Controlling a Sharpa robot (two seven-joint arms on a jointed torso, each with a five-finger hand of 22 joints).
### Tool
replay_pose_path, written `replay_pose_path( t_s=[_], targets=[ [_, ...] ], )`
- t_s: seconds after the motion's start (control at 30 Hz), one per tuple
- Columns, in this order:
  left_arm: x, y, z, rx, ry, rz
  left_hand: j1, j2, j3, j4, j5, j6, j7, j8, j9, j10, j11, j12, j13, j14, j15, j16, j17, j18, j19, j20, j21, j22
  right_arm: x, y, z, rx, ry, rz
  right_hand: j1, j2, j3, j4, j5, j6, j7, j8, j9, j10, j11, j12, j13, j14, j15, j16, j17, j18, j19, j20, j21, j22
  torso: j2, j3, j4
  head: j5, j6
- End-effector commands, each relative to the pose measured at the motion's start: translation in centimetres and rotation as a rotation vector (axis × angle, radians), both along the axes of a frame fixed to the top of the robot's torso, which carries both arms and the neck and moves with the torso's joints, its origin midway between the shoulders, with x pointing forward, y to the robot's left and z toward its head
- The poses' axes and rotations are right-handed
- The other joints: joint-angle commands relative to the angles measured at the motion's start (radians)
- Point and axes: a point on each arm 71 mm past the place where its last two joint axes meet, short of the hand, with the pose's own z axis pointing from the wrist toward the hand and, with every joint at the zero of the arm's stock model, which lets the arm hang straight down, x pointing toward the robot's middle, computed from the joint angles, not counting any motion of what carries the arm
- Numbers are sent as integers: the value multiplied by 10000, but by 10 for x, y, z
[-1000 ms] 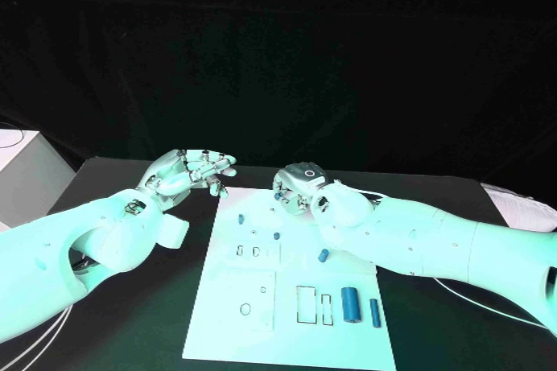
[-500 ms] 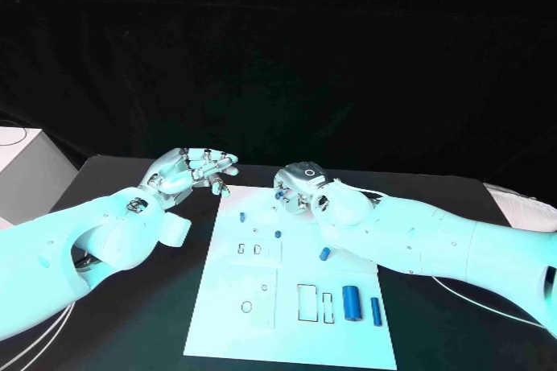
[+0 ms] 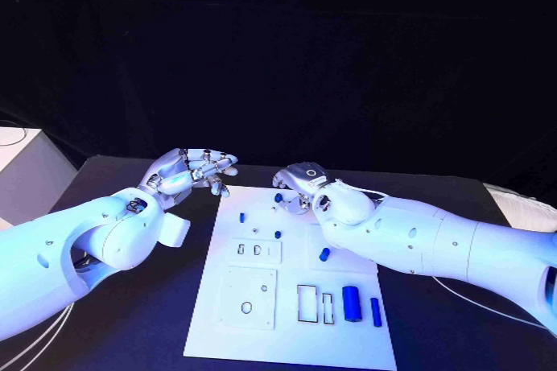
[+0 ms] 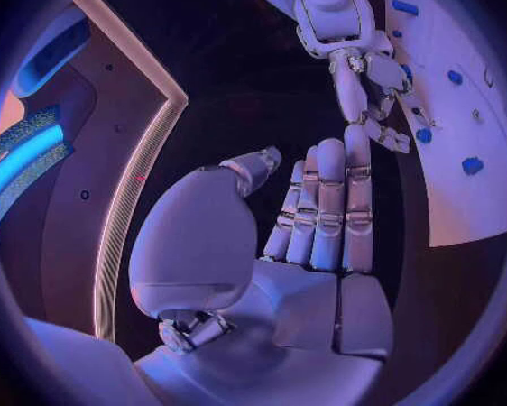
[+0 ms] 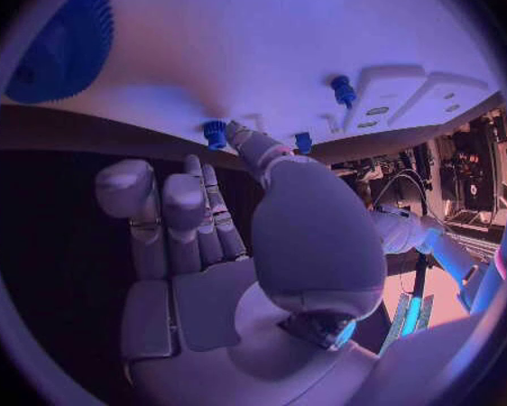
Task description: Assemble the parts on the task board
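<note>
The white task board [image 3: 233, 339] lies lengthwise in the middle of the black table. Small blue parts stand on it at its far half, one [image 3: 241, 217] near the left edge and one [image 3: 276, 234] mid-board. Larger blue parts [image 3: 351, 302] lie at the near right. My right hand [image 3: 302, 184] hovers over the board's far end with its fingers partly curled. A small blue part [image 3: 278, 197] [image 5: 214, 133] stands on the board just off its thumb tip [image 5: 238, 135]. My left hand [image 3: 189, 171] floats beyond the board's far left corner, fingers apart, holding nothing.
A white box [image 3: 21, 174] stands at the table's far left edge. Another blue part [image 3: 325, 254] lies right of mid-board. Rectangular slots [image 3: 307, 303] and an oval hole [image 3: 246, 307] mark the board's near half. Black table surface runs along both sides of the board.
The small blue part, earlier up among my right hand's curled fingers, now sits lower on the board, and those fingers have opened a little. My left hand has barely moved.
</note>
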Motion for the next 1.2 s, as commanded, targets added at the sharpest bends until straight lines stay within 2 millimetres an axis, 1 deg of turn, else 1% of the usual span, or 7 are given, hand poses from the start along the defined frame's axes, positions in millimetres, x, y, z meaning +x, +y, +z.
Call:
replay_pose_path(
  t_s=[0.03,0.37,0.6,0.63,0.67,0.8,1.2],
  targets=[
    [0,-1,1,-7,-43,-174,67,40,10,-9,-53,-91,-10,-54,11,-72,6,47,12,-52,16,64,9,40,-44,0,54,13,-2,-2,2,142,-118,210,298,90,-685,206,65,-120,-79,-117,-64,-116,19,12,26,-28,-9,-122,-166,157,31,-2,-232,-185,-9,10,-28,22,18],
    [2,3,-1,14,-33,-90,68,41,9,-7,-53,-99,-6,-57,14,-82,9,48,15,-57,18,68,11,40,-50,1,61,17,-13,-38,10,1047,277,76,733,260,-878,628,91,158,66,-108,-127,581,-128,234,272,211,-116,360,498,84,298,-89,-43,194,-113,47,-143,-2,76],
    [4,6,-2,26,-33,-37,71,40,8,-8,-53,-106,-3,-60,15,-90,12,47,17,-60,20,70,13,40,-54,2,66,20,-22,-78,20,2356,1519,-365,512,-202,-14,841,225,473,95,-105,-176,2477,-354,1368,1078,557,-294,1529,2082,-199,872,-267,1298,1821,-212,72,-257,-84,151],
    [5,6,-2,29,-31,-31,71,40,8,-8,-53,-106,-3,-60,15,-90,12,47,17,-60,20,70,13,40,-54,2,66,20,-23,-83,20,2424,1744,-465,383,-445,-505,810,621,546,-27,-17,-125,3235,-541,3372,2764,727,-389,2056,2843,-326,1127,-384,1943,2583,-222,78,-270,-94,161],
    [5,6,-2,33,-28,-25,72,38,7,-8,-53,-113,0,-63,16,-96,14,47,19,-62,21,73,14,40,-57,3,70,23,-23,-87,19,2470,1935,-557,670,-229,-889,740,943,401,-233,43,-73,2677,-658,7318,6711,769,-467,2420,3304,-479,1206,-224,2273,2980,-231,85,-278,-105,167],
    [5,7,-3,40,-21,-17,74,36,5,-9,-53,-121,3,-66,17,-104,16,47,20,-63,23,77,16,40,-60,4,76,26,-23,-104,16,2461,2630,-955,413,-24,-1662,1324,1206,23,127,207,-26,3432,-337,12773,12199,1008,-250,3332,4859,-553,1436,-230,3013,3917,-254,107,-314,-133,148],
    [6,6,-4,96,-24,-57,74,36,5,-9,-53,-121,3,-66,17,-104,16,47,20,-63,23,77,16,40,-60,4,76,26,-17,-125,10,2004,3168,-1811,660,145,-2590,1944,1080,-246,240,391,-37,4520,-204,14320,13819,1267,-107,4078,6399,-824,1877,-93,4103,5275,-229,108,-292,-222,107]
  ],
)
